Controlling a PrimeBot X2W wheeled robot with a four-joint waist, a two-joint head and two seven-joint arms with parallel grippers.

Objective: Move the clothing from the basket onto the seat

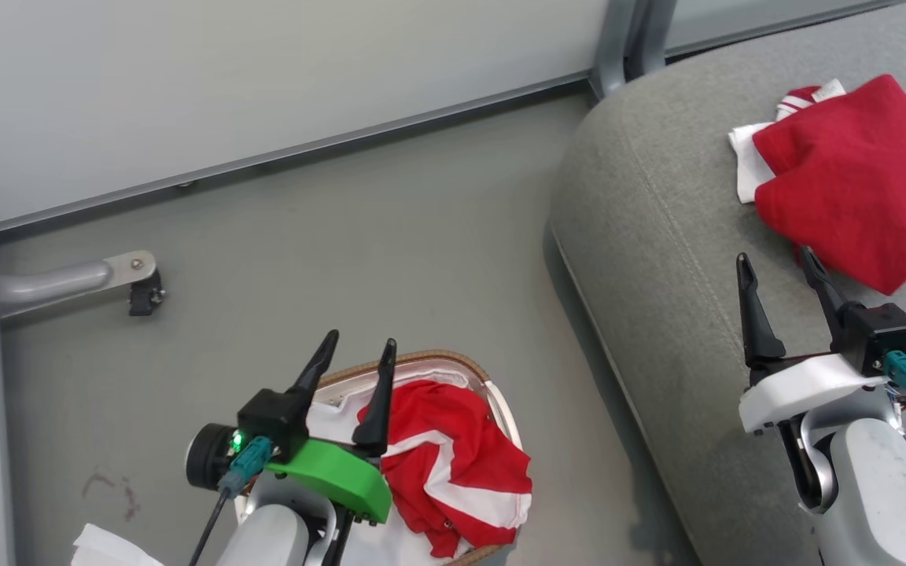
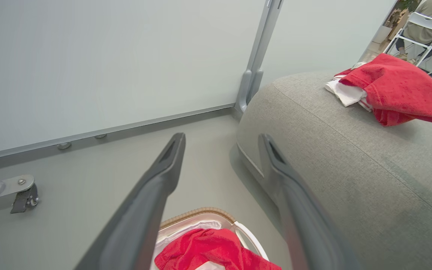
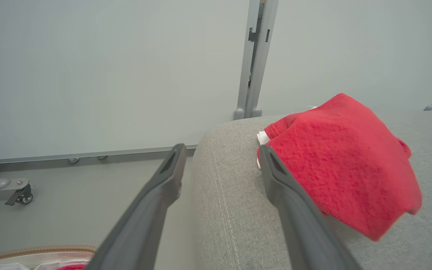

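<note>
On the seat (image 1: 657, 236), near its rounded corner, a heaped red garment (image 1: 854, 181) lies over a white fold. The right gripper (image 1: 774, 255) hovers just beside it, fingers spread wide and empty. A striped red garment (image 1: 453, 464) sits crumpled in the basket (image 1: 437, 358) under the left gripper (image 1: 361, 338), whose fingers are equally wide and hold nothing. A shallow pinch there could snag the thin white liner (image 1: 339, 417) or catch a single fold, letting limp cloth trail over the woven rim and drop to the floor. The seat's grey weave looks coarse; the heaped garment looks nubby, like towelling.
</note>
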